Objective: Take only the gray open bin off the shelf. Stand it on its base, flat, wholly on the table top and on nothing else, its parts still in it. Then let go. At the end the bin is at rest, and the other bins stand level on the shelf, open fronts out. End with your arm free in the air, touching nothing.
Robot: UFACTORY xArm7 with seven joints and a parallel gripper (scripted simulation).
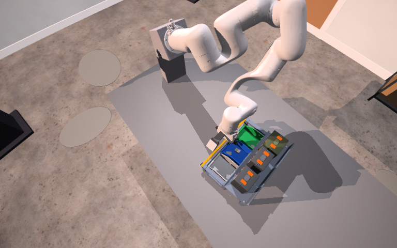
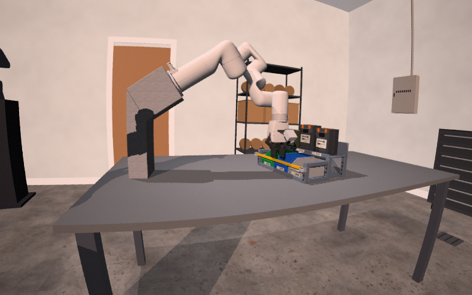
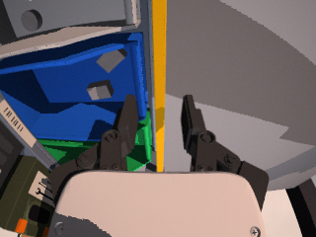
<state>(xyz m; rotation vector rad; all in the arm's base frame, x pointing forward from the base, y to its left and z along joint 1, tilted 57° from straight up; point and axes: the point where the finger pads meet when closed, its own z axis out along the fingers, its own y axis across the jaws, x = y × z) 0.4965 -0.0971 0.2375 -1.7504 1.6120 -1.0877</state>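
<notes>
The gray open bin (image 1: 223,165) (image 2: 305,160) (image 3: 74,14) sits in the shelf's front row, at the end beside the blue bin (image 1: 243,157) (image 2: 295,157) (image 3: 59,86); a round gray part shows inside it in the wrist view. The green bin (image 1: 248,135) (image 3: 69,150) is on the blue bin's other side. Gray parts lie in the blue bin. My gripper (image 2: 277,156) (image 3: 159,106) is partly open, at the blue bin's front near the green one. One finger is over the bin side, the other outside the yellow bar (image 1: 211,155) (image 3: 159,49). Neither visibly grips anything. The top view hides the fingertips.
The shelf (image 2: 306,177) stands on the table top (image 1: 164,140) (image 2: 208,198). Its raised back row holds two dark cases (image 1: 245,179) (image 2: 327,139) and an olive case (image 1: 273,143) (image 3: 20,185) with orange latches. The yellow bar runs along the shelf's front.
</notes>
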